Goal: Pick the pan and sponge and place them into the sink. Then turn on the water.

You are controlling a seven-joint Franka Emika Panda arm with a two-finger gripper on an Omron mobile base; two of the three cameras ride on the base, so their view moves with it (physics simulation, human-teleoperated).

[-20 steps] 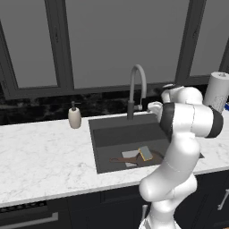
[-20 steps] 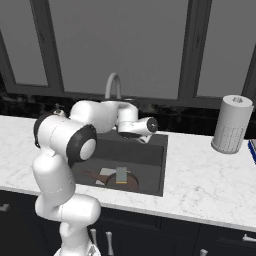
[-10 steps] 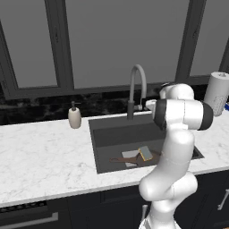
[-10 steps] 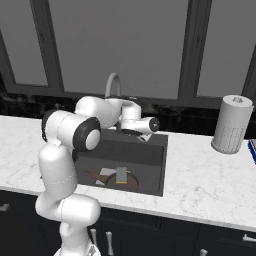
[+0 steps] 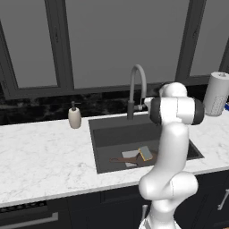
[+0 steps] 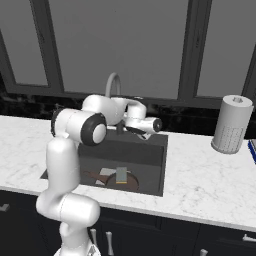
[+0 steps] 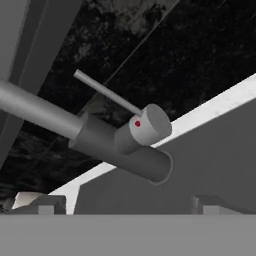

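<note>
With pan (image 5: 134,159) and sponge (image 5: 145,153) in the sink (image 5: 103,147), the tool (image 7: 125,206) has swung closer to the faucet lever (image 7: 106,92), tips spread.

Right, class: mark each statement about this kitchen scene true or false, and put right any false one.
1. The pan lies inside the sink. True.
2. The sponge sits on the counter beside the soap dispenser. False: it is in the sink, on the pan.
3. The faucet stands at the back edge of the sink. True.
4. Water is streaming from the faucet's spout. False: no water can be seen.
5. The paper towel roll stands on the counter, apart from the sink. True.
6. The gripper is holding the pan's handle. False: it points at the faucet's lever, jaws apart.
</note>
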